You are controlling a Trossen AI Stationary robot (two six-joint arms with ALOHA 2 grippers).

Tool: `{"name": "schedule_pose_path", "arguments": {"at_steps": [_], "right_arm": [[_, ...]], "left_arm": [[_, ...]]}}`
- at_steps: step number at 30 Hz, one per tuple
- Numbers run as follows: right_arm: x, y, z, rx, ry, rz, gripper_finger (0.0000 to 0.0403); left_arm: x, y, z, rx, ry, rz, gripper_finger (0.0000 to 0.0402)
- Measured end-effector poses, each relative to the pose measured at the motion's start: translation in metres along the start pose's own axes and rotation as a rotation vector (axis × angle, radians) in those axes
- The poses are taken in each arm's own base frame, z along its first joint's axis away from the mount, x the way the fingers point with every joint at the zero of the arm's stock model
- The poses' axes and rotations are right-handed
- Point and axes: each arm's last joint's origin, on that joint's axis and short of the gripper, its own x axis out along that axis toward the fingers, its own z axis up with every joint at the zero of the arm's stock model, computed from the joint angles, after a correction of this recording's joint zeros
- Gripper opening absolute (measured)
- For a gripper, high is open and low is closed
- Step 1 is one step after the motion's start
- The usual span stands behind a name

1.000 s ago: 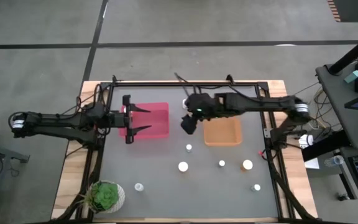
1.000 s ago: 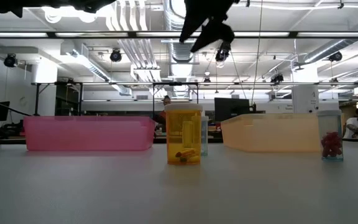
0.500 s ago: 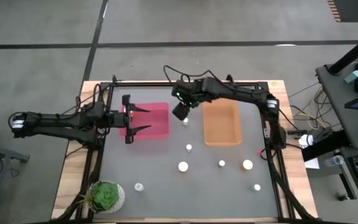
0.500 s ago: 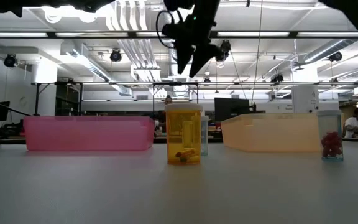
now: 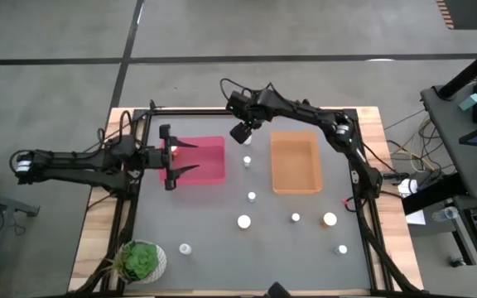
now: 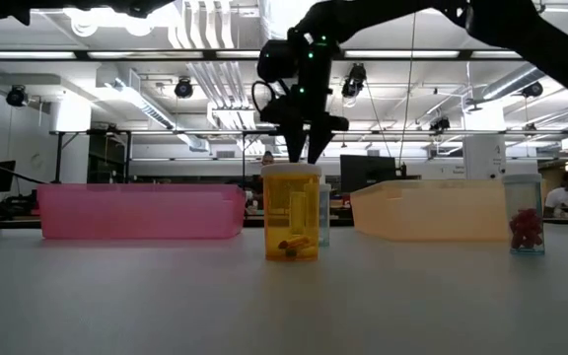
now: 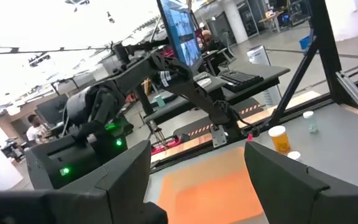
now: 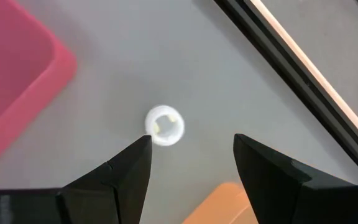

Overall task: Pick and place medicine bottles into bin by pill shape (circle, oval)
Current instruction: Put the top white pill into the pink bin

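Observation:
My right gripper (image 5: 243, 134) is open and empty, pointing down, just on the far side of a white-capped bottle (image 5: 247, 161) that stands on the table between the pink bin (image 5: 209, 147) and the orange bin (image 5: 296, 161). In the right wrist view the cap (image 8: 165, 126) shows ahead of the open gripper (image 8: 191, 140), nearer one finger. My left gripper (image 5: 197, 159) is open and empty over the pink bin. Several more bottles stand on the table's near half, among them a wide orange one (image 6: 292, 212) and one with red pills (image 6: 526, 227).
A white pot with a green plant (image 5: 142, 261) stands at the near left corner. Bottles (image 5: 252, 197) (image 5: 243, 221) (image 5: 330, 219) are scattered nearer than the bins. A black frame rail (image 8: 291, 68) runs along the far edge, close to my right gripper.
My right gripper has swung from beside the orange bin's left wall toward the table's far edge and a little left, and its arm now reaches in along the far edge. The bottle between the bins, hidden under it before, now shows and stands still.

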Motion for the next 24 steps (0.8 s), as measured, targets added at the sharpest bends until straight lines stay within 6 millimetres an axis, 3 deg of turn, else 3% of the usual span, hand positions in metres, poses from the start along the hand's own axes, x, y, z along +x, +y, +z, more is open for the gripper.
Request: {"name": "schedule_pose_path", "arguments": {"at_steps": [6,24], "right_arm": [[0.013,-0.010,0.004,0.010,0.017,-0.013,0.0219],[0.016,-0.009,0.005,0.037,-0.002,-0.004,0.0219]], "left_arm": [[-0.007,0.002,0.000,0.000,0.033,0.039,0.0244],[-0.018,0.004,0.002,0.000,0.046,0.064,0.0244]]}}
